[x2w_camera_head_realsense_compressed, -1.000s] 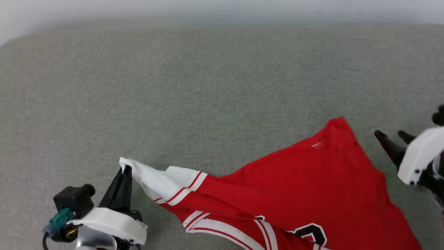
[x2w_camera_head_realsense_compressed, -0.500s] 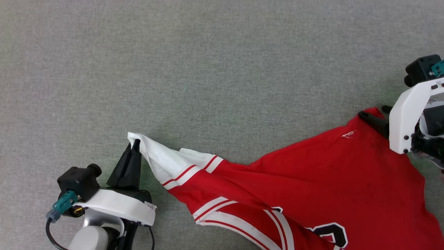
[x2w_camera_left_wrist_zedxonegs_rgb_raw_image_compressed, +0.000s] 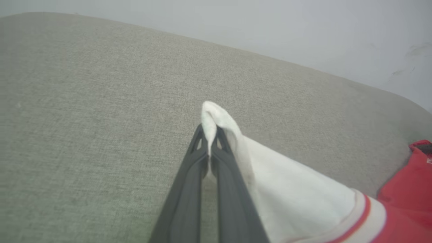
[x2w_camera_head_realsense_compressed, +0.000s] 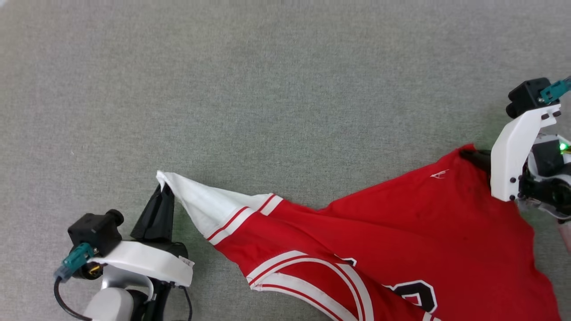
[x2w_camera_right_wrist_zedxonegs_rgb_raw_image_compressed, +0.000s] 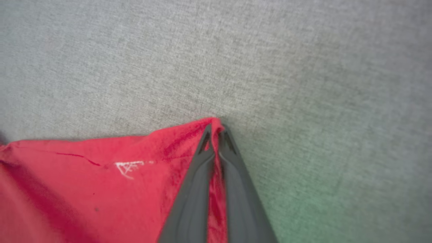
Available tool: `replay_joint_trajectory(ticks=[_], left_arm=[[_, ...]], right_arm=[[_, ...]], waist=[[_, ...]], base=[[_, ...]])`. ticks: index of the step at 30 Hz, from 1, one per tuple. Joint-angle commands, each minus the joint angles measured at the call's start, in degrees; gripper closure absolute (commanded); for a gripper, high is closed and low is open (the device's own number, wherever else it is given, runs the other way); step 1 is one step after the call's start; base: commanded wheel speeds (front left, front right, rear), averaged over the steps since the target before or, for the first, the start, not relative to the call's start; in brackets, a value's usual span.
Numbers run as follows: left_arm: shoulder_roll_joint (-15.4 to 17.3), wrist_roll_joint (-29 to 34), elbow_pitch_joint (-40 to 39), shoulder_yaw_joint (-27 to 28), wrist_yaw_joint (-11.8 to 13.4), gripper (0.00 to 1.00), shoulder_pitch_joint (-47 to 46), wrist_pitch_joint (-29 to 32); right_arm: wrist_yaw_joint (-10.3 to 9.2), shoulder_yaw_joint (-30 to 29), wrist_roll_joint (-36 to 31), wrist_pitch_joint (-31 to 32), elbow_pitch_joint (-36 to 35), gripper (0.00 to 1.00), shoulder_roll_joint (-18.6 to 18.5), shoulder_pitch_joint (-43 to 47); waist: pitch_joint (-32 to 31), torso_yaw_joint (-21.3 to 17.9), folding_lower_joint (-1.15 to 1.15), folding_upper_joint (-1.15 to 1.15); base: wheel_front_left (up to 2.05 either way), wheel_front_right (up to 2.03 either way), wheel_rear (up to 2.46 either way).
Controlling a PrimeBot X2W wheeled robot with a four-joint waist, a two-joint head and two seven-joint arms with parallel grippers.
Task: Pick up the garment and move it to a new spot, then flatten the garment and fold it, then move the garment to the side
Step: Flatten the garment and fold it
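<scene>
Gripping is confirmed at both ends of the garment. It lies rumpled, not flat, on the grey fabric surface, over the near part from left of the middle across to the right. The surface's far edge, seen in the left wrist view, is well apart from it.

Left: the left gripper is clamped on the tip of the white sleeve. The left wrist view shows cloth pinched between the two fingers and curling over their tips. The sleeve is drawn into a cone toward the stripe trim.

Middle: the red body shows long diagonal creases running between the two holds. The number print sits low and partly runs out of the head view.

Right: the right gripper is closed on a red corner just past the small white logo, with a thin fold of red between its fingers.

Handling, judged:
- The garment looks light, soft and limp, with no stiffness of its own.
- It will likely sag between the holds and drag on the textured surface.
- Both pinches are shallow, so a hard pull could slip them.
- Hems, seams and corners give doubled cloth and the safest purchase.
- The present holds are diagonal, sleeve tip to one corner, so tension would pull it skewed.
- A matched pair of corners would probably flatten it better.
</scene>
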Motion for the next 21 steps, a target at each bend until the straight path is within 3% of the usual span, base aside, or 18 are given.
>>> replay_joint_trajectory(ticks=[1, 14, 21], left_arm=[[0.6, -0.1, 0.2, 0.4, 0.2, 1.0, -1.2, 0.2], [6.5, 1.3, 4.6, 1.6, -1.2, 1.0, -13.3, 4.2], [6.8, 0.7, 11.4, 1.5, -2.0, 1.0, -26.6, 6.4]], right_arm=[[-0.04, 0.1, 0.2, -0.6, 0.9, 1.0, 0.2, 0.7], [-0.06, -6.4, -4.1, -11.0, 4.1, 1.0, 2.0, -3.5], [-0.06, -9.5, -8.7, -16.6, 6.6, 1.0, 3.8, -8.3]], waist=[[-1.7, -0.6, -0.01, 0.0], [-10.2, -5.0, -0.01, 0.0], [-11.3, -6.3, -0.01, 0.0]], base=[[0.0, 0.0, 0.0], [0.0, 0.0, 0.0], [0.0, 0.0, 0.0]])
